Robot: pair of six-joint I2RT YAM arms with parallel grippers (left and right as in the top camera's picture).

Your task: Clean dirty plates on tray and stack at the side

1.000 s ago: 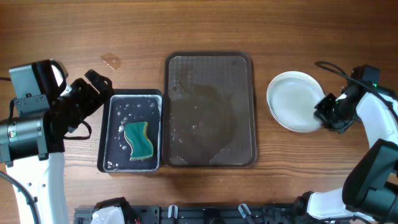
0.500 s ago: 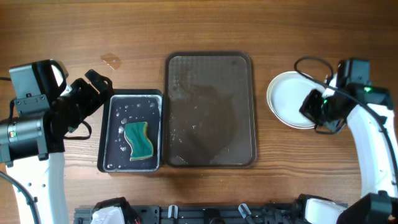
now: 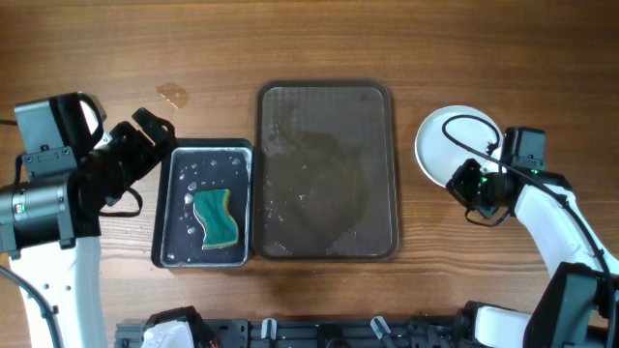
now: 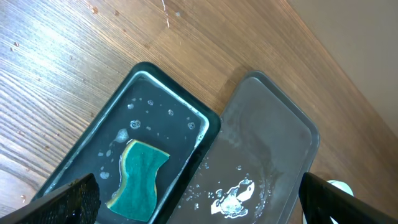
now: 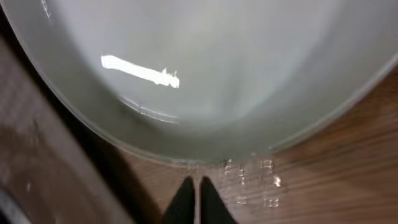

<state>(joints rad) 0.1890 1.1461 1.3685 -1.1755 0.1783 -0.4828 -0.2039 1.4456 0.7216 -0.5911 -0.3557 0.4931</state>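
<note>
Left gripper [image 3: 145,162] hangs wide open, holding nothing, beside the basin [image 3: 164,208] with a green sponge [image 3: 217,217]. The wet tray [image 3: 329,126] lies mid-bench [image 3: 290,39]. The plates [image 3: 445,145], apparently stacked, sit right of the tray. Right gripper [image 5: 194,186] is pinched together on nothing, just off their near rim.

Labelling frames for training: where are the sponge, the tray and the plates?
sponge [image 3: 217,217], overhead view, middle of its green top.
tray [image 3: 329,145], overhead view, bare textured floor.
plates [image 3: 430,153], overhead view, left side of the white face.
</note>
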